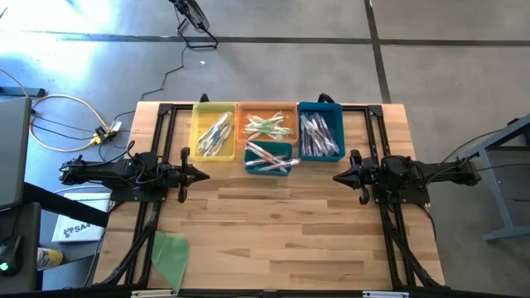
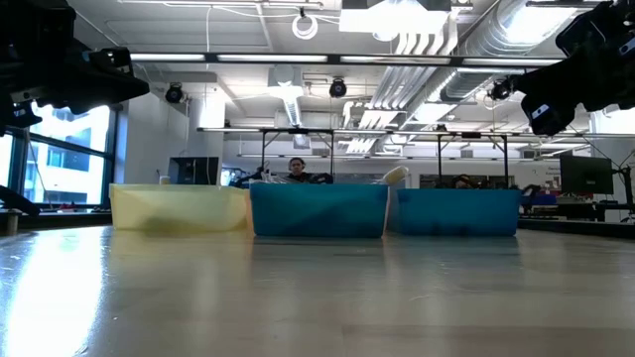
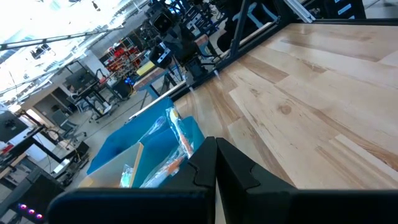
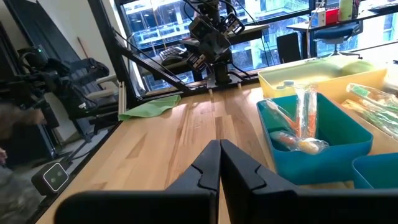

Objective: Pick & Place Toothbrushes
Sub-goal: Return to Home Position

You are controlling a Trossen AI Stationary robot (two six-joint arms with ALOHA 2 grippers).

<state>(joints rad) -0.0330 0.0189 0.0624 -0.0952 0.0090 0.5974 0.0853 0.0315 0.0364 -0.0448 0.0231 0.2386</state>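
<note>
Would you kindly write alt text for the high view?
Seen from above, toothbrushes lie in a yellow bin, orange bin, teal bin and blue bin at the table's far edge. The left end effector and right end effector, both shut, face each other from the sides; a green cloth lies at the near left corner.

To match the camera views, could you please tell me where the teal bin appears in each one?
High view: teal bin at centre, in front of the orange bin.
Low view: the middle bin.
Left wrist view: the blue-walled bin holding toothbrushes.
Right wrist view: in front of the yellow bin.
Landmark: yellow bin, next to it in the low and right wrist views too.
</note>
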